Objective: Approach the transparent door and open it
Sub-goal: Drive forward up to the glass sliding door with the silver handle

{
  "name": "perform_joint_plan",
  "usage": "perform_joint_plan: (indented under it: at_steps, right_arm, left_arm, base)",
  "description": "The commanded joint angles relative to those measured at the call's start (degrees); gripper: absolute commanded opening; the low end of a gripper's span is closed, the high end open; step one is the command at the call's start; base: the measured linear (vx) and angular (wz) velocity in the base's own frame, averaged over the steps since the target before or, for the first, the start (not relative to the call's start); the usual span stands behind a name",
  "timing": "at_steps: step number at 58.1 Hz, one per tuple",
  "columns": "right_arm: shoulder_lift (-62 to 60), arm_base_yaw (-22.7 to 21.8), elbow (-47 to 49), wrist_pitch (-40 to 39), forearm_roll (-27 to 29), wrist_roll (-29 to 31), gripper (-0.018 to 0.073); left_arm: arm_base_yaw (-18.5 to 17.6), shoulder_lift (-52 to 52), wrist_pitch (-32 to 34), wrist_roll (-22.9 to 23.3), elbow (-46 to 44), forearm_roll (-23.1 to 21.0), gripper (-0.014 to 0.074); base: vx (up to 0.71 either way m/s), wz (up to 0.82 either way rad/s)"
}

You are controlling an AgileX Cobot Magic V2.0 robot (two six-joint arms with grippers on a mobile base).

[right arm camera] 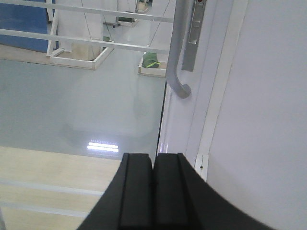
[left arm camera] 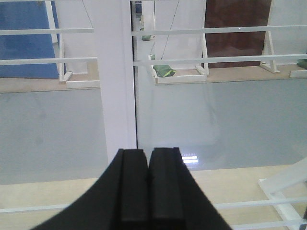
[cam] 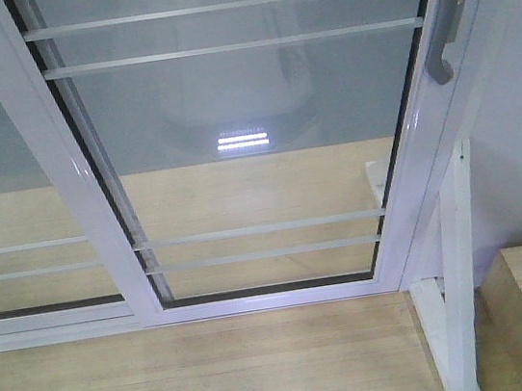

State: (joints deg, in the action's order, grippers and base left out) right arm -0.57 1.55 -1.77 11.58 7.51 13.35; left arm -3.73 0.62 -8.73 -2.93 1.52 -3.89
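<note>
At the transparent door's [cam: 239, 111] right edge, my right gripper [right arm camera: 153, 191] faces the grey handle [right arm camera: 173, 48], fingers pressed together; my left gripper's fingers likewise.

I read transparent door [cam: 230, 112] as clear glass with glossy white frame, thin white bars in pairs; handle [right arm camera: 174, 57] grey. Near floor [cam: 199, 379] pale wood grain, far floor [left arm camera: 48, 129] plain grey. Far left blue panel [left arm camera: 24, 38]; far right dark brown panel [left arm camera: 237, 19]. Left gripper [left arm camera: 147, 191], right gripper [right arm camera: 153, 191] black.
</note>
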Motion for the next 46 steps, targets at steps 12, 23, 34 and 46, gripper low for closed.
perform_joint_plan:
  at_steps: [12,23,34,46]
  right_arm:
    - [-0.8,-0.1,-0.8,-4.7,-0.1,0.2,0.0000]
    - [-0.8,-0.1,-0.8,-4.7,-0.1,0.2,0.0000]
    - [-0.8,-0.1,-0.8,-4.7,-0.1,0.2,0.0000]
    - [-0.8,-0.1,-0.8,-4.7,-0.1,0.2,0.0000]
  left_arm:
    - [-0.2,0.7,4.9,0.5,1.7,-0.1,0.0003]
    - [-0.2,0.7,4.9,0.5,1.7,-0.1,0.0003]
    - [-0.2,0.7,4.9,0.5,1.7,-0.1,0.0003]
    - [-0.2,0.7,4.9,0.5,1.7,-0.1,0.0003]
  base:
    - [0.05,-0.01]
    - [0.05,0.00]
    - [0.05,0.00]
    - [0.05,0.00]
